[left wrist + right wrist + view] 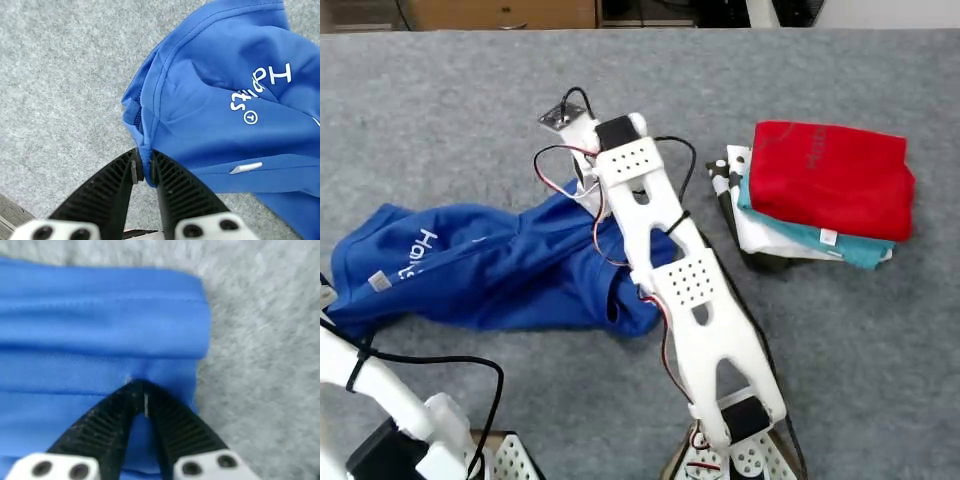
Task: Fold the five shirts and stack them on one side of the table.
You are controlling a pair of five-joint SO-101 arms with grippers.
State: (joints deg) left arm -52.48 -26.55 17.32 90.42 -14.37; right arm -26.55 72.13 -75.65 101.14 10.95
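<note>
The blue shirt [490,265] lies crumpled on the tabletop [840,350], left of centre. Its long axis runs left to right, with the printed end to the left. The left gripper [145,167] has its fingers clenched on a seamed edge at the shirt's left end. The right gripper [140,395] has its fingers pinched shut on a fold of blue cloth at the shirt's far edge, toward its right end. So each arm holds the end nearer to it, and the cloth sags between them.

The stack [825,195] sits well apart to the right, with a red shirt [835,175] on top. This looks like the last shirt to fold. The next move probably depends on pulling the two held points apart along that long axis, so the shirt lies flat before it is folded.
</note>
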